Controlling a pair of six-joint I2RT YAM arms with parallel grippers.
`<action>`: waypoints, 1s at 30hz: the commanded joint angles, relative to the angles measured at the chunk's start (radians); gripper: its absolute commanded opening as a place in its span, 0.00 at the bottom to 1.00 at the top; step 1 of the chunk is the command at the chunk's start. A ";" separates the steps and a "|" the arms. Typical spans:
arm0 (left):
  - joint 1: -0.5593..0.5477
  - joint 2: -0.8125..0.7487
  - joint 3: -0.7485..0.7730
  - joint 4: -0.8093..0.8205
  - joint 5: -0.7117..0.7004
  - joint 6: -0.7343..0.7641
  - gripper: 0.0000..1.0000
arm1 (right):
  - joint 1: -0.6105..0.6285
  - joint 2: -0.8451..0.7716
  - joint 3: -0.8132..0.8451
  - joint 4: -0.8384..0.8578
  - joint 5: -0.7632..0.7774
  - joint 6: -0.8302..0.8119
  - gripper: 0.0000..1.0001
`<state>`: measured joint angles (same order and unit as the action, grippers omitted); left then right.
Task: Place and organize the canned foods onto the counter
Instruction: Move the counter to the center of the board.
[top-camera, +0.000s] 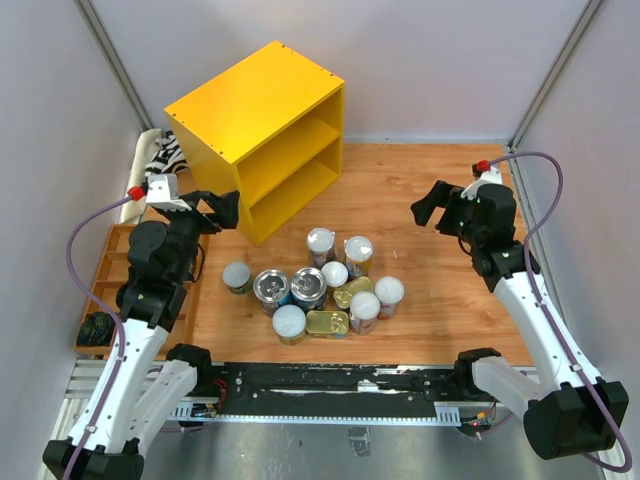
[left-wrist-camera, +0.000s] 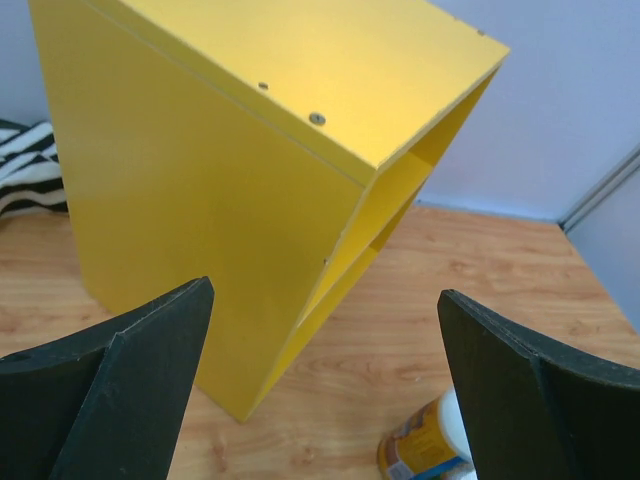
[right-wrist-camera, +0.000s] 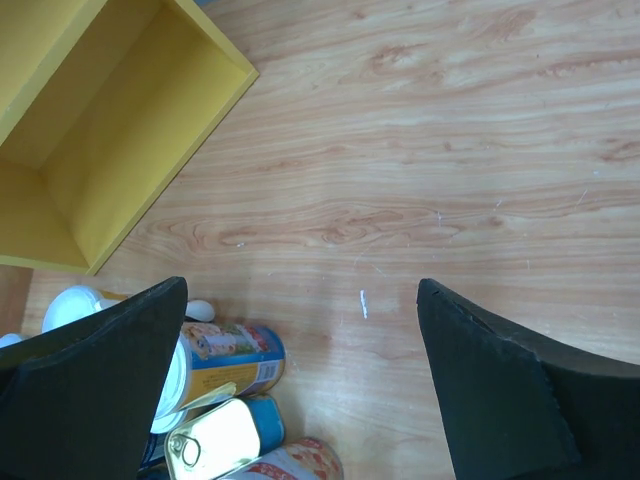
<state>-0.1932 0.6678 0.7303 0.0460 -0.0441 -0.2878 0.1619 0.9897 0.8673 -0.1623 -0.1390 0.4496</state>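
Observation:
The canned foods (top-camera: 320, 285) stand clustered on the wooden table in front of the arms: several white-lidded tubes (top-camera: 321, 242), two blue silver-topped cans (top-camera: 271, 288) and two flat gold tins (top-camera: 327, 323). The yellow counter (top-camera: 260, 135) stands at the back left, both open shelves bare, facing right and front. My left gripper (top-camera: 228, 210) is open and empty, close to the counter's front left corner (left-wrist-camera: 200, 200); a yellow tube (left-wrist-camera: 425, 450) shows low in its wrist view. My right gripper (top-camera: 425, 205) is open and empty, above bare table right of the cans (right-wrist-camera: 225, 360). The counter (right-wrist-camera: 110, 150) shows in that view.
A brown wooden compartment tray (top-camera: 110, 270) lies along the left edge, with a small dark lump (top-camera: 97, 327) at its near end. A black-and-white striped cloth (top-camera: 165, 155) lies behind the counter's left side. Grey walls close in on three sides.

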 joint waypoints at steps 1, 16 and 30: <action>-0.025 -0.004 0.021 -0.073 0.007 0.009 1.00 | -0.021 -0.003 0.038 -0.054 -0.005 0.054 0.98; -0.038 0.010 0.064 -0.112 0.920 0.151 1.00 | 0.011 -0.027 0.059 -0.087 0.011 -0.037 0.98; -0.195 -0.036 -0.076 -0.021 -0.298 -0.112 1.00 | 0.013 -0.066 0.023 -0.066 0.053 -0.034 0.98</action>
<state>-0.2775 0.6361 0.6979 -0.0250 0.0906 -0.3359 0.1642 0.9447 0.8921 -0.2367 -0.1143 0.4362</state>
